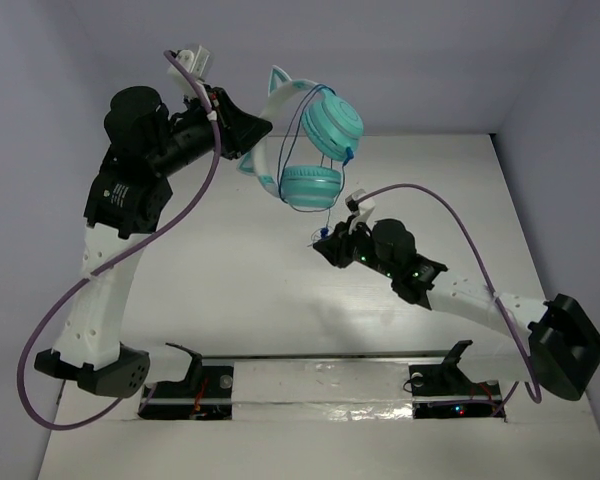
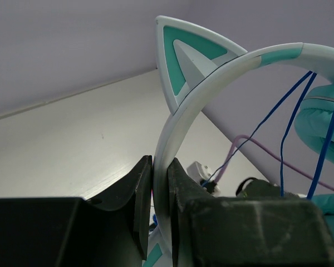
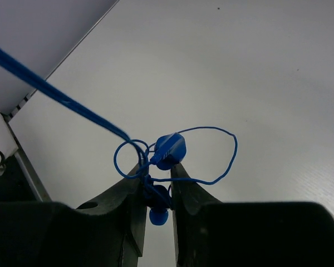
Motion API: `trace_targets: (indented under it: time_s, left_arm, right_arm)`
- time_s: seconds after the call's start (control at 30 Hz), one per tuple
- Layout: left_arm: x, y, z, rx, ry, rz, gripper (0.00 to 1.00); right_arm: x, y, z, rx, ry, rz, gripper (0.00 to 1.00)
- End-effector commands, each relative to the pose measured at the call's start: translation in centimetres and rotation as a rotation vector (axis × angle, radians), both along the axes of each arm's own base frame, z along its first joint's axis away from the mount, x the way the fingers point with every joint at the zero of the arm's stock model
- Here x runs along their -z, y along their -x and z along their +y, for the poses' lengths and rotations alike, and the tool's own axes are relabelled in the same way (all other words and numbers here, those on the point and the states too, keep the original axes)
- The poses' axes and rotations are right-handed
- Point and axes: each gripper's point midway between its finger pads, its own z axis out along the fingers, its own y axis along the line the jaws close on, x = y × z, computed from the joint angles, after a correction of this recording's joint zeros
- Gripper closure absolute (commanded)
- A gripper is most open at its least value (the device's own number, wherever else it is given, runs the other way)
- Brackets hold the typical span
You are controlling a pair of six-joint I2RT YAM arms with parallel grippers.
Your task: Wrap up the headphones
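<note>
The teal headphones [image 1: 315, 150] hang in the air at the back of the table, one earcup [image 1: 332, 122] above the other [image 1: 310, 186]. My left gripper [image 1: 252, 135] is shut on the pale headband [image 2: 181, 117], just below a cat-ear point [image 2: 189, 50]. From the earcups the thin blue cord [image 1: 327, 208] drops to my right gripper [image 1: 327, 240]. In the right wrist view the right gripper [image 3: 157, 168] is shut on a tangle of the cord [image 3: 217, 177], with a blue plug piece [image 3: 170, 149] sitting above the fingertips.
Thick purple robot cables [image 1: 180, 215] [image 1: 450, 215] loop off both arms. The white table [image 1: 230, 290] ends at pale walls behind and to the right. Two black arm mounts [image 1: 190, 385] [image 1: 455, 380] sit at the near edge.
</note>
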Motion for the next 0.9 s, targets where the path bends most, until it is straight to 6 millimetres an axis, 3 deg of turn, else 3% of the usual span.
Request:
trace_targets:
  time_s: [0.0,0.17,0.3,0.4,0.6,0.77,0.87]
  left_arm:
    - [-3.3,-2.3,1.1,-0.128,0.107,-0.078,1.0]
    - [0.4,-6.9,1.3,-0.25,0.12,0.003,1.0]
    - [4.1,-10.7,3.4,-0.442,0.084,0.045,1.0]
    - [6.1,-12.0,4.0,-0.506,0.083,0.067,1.0]
    - [9.7,-14.1,5.4,-0.619,0.08,0.114,1.0]
    - [13.3,-15.2,6.4,-0.692,0.037,0.149,1.0]
    - [16.5,-15.8,6.9,-0.733,-0.007,0.19,1.0]
  right_arm:
    - [-1.3,1.1,0.3,-0.012,-0.1,0.036,0.99]
    - [0.1,3.4,1.7,-0.04,-0.059,0.095,1.0]
    - [0.9,5.3,2.2,-0.007,0.02,0.121,1.0]
    - [1.8,6.9,2.3,0.007,0.079,0.149,1.0]
    - [2.1,8.1,1.7,0.081,0.157,0.171,1.0]
    - [0.7,9.1,2.0,0.103,0.225,0.126,1.0]
    - [-1.2,9.9,2.7,0.085,0.264,0.09,1.0]
